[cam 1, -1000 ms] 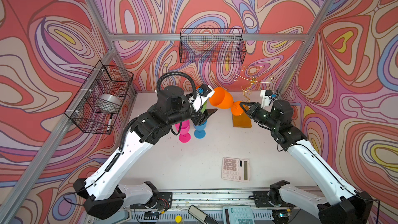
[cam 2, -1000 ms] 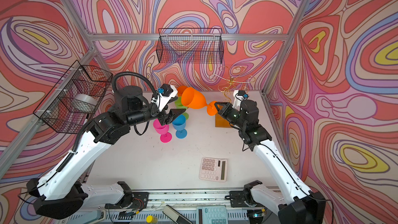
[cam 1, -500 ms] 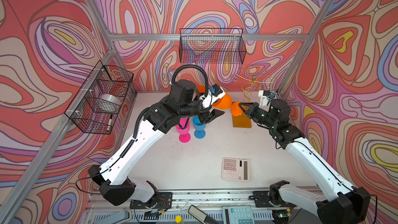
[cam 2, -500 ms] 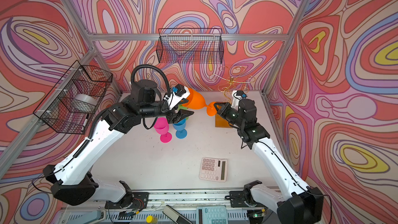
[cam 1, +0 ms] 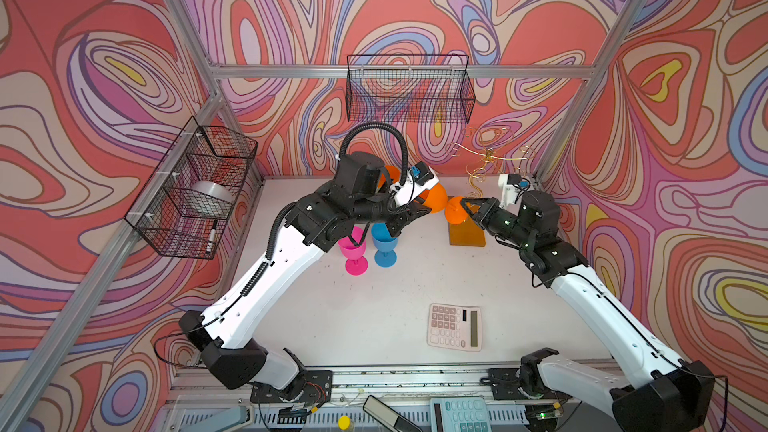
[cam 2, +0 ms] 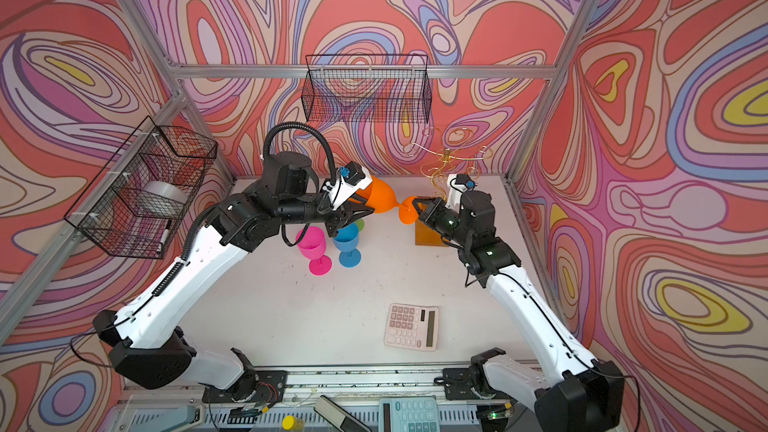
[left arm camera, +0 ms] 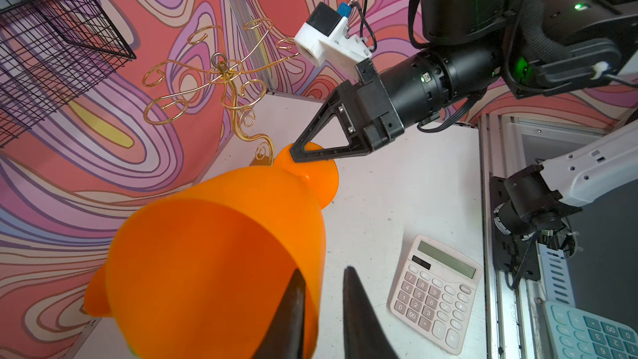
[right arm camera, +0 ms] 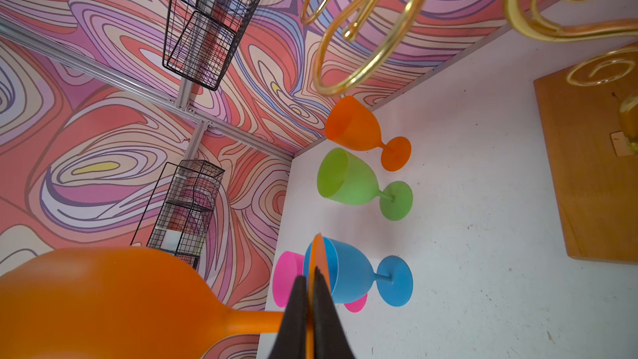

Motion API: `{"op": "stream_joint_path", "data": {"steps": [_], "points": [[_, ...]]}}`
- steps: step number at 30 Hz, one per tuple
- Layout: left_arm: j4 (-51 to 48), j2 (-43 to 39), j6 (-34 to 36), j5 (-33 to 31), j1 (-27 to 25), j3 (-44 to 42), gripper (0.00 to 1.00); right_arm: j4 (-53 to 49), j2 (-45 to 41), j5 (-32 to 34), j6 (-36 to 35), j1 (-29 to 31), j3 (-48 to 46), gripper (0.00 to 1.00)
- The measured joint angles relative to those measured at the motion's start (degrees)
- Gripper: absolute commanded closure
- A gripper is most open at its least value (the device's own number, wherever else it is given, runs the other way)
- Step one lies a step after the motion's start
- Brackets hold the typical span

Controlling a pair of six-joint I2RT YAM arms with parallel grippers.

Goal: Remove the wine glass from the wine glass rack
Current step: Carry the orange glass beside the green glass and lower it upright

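We list one wine glass (cam 2: 380,197), sideways beside the rack (cam 1: 467,236): right gripper (right arm camera: 310,276) clamped on its foot; left gripper (left arm camera: 322,271) astride its rim, grip we cannot tell.

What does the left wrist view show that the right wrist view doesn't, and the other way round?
Left wrist only: the pink calculator and the teal calculator. Right wrist only: the green glass, blue glass and pink glass, all standing. Both: the orange glass in the air, the gold rack, a black wire basket, and the right gripper shut on that glass's foot.
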Motion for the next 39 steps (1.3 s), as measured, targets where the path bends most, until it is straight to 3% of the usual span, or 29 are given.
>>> {"op": "stream_joint_path", "data": {"steps": [3, 10, 17, 23, 30, 39], "points": [[0.00, 0.02, 0.00, -0.02, 0.00, 0.00, 1.00, -0.02, 0.00, -0.02, -0.22, 0.00, 0.00, 1.00], [-0.52, 0.04, 0.02, 0.44, 0.00, 0.04, 1.00, -0.59, 0.00, -0.09, -1.03, 0.00, 0.24, 1.00], [-1.29, 0.02, 0.15, -0.70, 0.11, 0.48, 1.00, -1.36, -0.02, 0.55, -2.82, 0.02, 0.79, 0.57], [-2.01, -0.02, 0.44, -2.27, 2.27, 0.81, 1.00, -2.56, -0.87, 1.97, -5.18, 0.04, 2.03, 0.36], [-2.60, -1.55, -0.26, -4.20, 6.25, 1.18, 1.00, -3.96, -3.91, 4.44, -9.05, 0.04, 2.16, 0.21], [-2.99, -3.37, -5.07, -7.08, 13.18, 0.96, 1.00, -5.55, -4.31, 7.23, -13.42, 0.04, 3.48, 0.18]]}}
